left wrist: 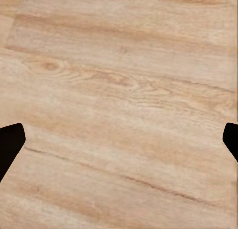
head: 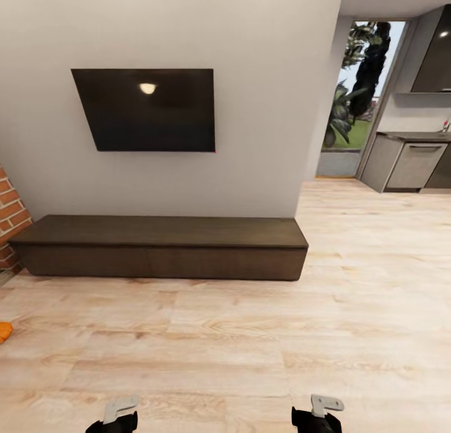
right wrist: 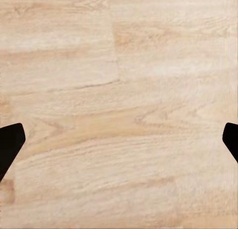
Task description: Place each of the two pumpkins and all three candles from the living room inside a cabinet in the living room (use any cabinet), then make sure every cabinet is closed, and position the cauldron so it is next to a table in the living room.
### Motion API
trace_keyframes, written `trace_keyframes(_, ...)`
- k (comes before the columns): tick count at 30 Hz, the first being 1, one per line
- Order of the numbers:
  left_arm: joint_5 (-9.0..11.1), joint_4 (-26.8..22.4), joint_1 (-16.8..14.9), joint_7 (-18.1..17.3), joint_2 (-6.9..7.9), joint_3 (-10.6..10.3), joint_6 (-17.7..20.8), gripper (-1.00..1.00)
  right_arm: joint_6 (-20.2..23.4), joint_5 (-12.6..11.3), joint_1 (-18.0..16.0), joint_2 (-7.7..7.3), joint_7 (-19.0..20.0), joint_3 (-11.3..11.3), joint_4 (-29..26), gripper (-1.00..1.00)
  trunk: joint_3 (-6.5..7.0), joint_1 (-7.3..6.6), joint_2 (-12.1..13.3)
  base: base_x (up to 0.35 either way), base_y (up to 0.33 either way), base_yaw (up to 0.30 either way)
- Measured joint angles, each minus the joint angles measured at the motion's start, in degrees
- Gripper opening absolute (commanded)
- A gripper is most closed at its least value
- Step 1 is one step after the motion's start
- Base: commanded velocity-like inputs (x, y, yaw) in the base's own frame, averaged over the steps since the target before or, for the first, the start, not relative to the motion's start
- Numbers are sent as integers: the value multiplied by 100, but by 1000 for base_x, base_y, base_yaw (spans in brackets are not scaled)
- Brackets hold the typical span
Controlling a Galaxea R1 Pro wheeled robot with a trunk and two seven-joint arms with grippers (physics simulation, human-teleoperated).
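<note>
- Cabinet [head: 160, 246] sits straight ahead at 12 o'clock under the wall TV [head: 147, 109], fronts shut, nothing on its top.
- Left gripper [left wrist: 119, 139] spread wide over bare floor [head: 250, 333], holding nothing; its fingertips [left wrist: 10, 144] sit at the frame edges.
- Right gripper [right wrist: 119, 139] likewise wide open and empty above the planks.
- In head view both grippers are low at 6 o'clock, well short of the cabinet.
- Orange sliver at 9 o'clock on the floor edge, likely a pumpkin [head: 4, 331], cut off by the frame so can't confirm.
- Step in hand looks like approach/search: nothing carried yet, task barely started.
- To do it well: turn base toward 9 o'clock to bring the orange thing fully into view before reaching; don't reach blind.
- Keep grippers open and tucked while driving; stay clear of the brick corner [head: 11, 217] at 9 o'clock.
- Decide which cabinet front to open first; the fronts are handleless and the seam is faint, so opening may need a push or an edge grab; can't tell which.
- Hidden: candles, cauldron, table, second pumpkin — not located from here.
- Cabinet's left end is partly in front of the brick; inside unknown.
- Kitchen units [head: 413, 163] at 2 o'clock are not the target.
</note>
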Motion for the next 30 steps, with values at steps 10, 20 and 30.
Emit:
trace_keyframes(10, 24, -1866, -74, -345, 49, 7, 2782, 100, -141, -65, 3, -2, 44, -46, 1, 100, 1, 3, 0, 204, 0, 0)
trace_keyframes(20, 572, -6396, 116, -3826, 1095, 23, 6429, 100, -187, -72, 4, 4, 117, -64, 19, 100, 0, 2, 1, 65, 0, 0)
trace_keyframes(30, 831, -6334, 119, -4798, 1424, 34, 6530, 100, -528, -1567, 1, 6, 850, -292, 36, 100, 0, 0, 0, 281, 0, 0)
